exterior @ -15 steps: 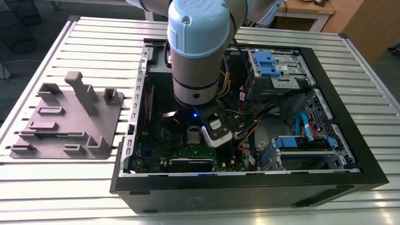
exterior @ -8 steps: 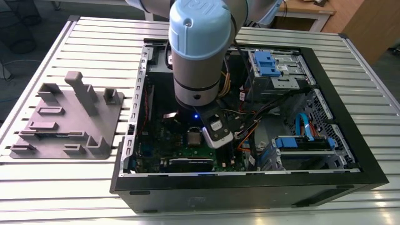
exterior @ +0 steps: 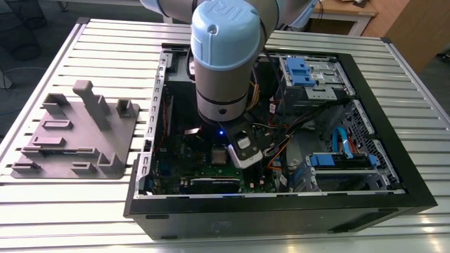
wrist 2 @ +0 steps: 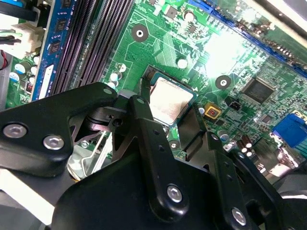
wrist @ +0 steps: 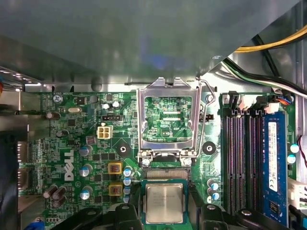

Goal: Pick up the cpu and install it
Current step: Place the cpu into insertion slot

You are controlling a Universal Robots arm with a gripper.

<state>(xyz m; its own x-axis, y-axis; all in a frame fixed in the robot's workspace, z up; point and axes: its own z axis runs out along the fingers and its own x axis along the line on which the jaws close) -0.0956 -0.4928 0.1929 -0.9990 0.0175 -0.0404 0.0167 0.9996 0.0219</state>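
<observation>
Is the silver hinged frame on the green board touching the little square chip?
Apart. In the first wrist view the frame is swung open, and a grey-tan strip shows between its hinged edge and the cpu.

Grey arm (exterior: pixel 221 100), pale-blue cap (exterior: pixel 226 31) — black gripper (wrist 2: pixel 169 112), silver screws (wrist 2: pixel 174 193).

slatted aluminium table (exterior: pixel 70 211), open black PC case (exterior: pixel 281 219) lying on its side on the slats, centre toward the exterior view's right, grey plastic tray with upright posts (exterior: pixel 67 134) flat on the slats at the exterior view's left, just beside the case
</observation>
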